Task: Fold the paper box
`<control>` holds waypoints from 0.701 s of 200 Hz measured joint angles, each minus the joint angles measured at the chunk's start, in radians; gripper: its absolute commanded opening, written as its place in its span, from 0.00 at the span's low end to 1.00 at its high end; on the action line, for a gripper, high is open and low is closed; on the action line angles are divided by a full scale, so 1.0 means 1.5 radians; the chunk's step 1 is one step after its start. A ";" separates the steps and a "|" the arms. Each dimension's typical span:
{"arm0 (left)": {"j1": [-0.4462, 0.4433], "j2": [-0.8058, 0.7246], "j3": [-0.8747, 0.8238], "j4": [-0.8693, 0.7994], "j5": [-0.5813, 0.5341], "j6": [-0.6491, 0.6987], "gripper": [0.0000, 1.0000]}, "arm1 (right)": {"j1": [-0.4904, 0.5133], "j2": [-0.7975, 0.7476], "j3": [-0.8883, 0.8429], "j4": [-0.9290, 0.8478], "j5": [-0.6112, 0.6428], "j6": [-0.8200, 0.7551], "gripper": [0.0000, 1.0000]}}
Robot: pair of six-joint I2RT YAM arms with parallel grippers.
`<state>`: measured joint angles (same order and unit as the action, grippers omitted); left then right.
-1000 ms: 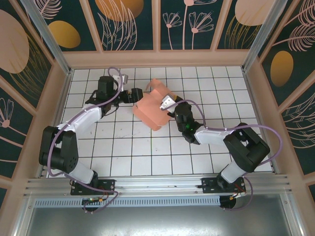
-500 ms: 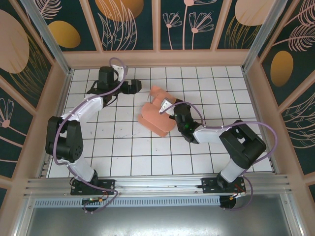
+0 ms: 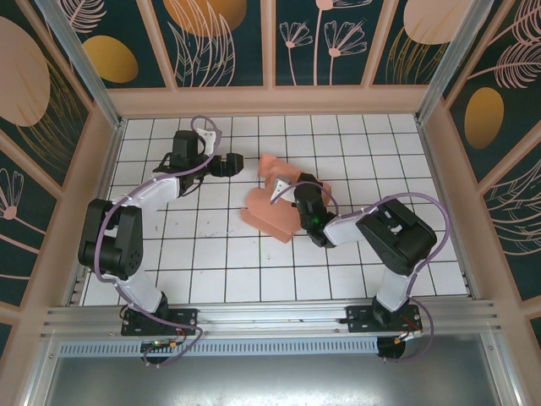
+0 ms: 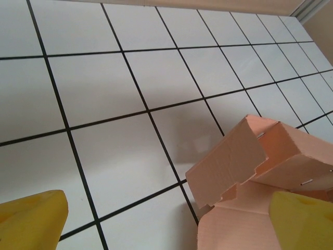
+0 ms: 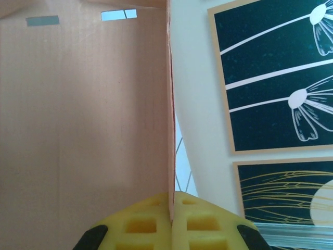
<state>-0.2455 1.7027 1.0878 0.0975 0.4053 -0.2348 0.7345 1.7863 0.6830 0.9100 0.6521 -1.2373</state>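
Partly folded paper box [image 3: 264, 216] sits mid-worktop, slightly toward the far edge. One upright panel edge is clamped between the right fingers [image 5: 140, 224]. Beside the box, left fingers [image 4: 31, 221] are spread wide and hold nothing.

paper box [image 4: 229, 156]: cropped by the bottom and right borders of the left wrist view.
left gripper fingers [image 4: 31, 221]: cropped at the bottom corners.
paper box edge: concealed where it is pinched by the right gripper [image 5: 170, 211].
overhead: paper box partly covered by the right gripper.
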 measured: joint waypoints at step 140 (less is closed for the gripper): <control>0.000 0.143 0.026 0.126 0.102 0.093 0.64 | 0.000 0.034 -0.001 0.094 0.019 -0.066 0.00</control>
<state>-0.2455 1.9171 1.1263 0.2867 0.5579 -0.0956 0.7345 1.8374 0.6811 1.0512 0.6804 -1.3361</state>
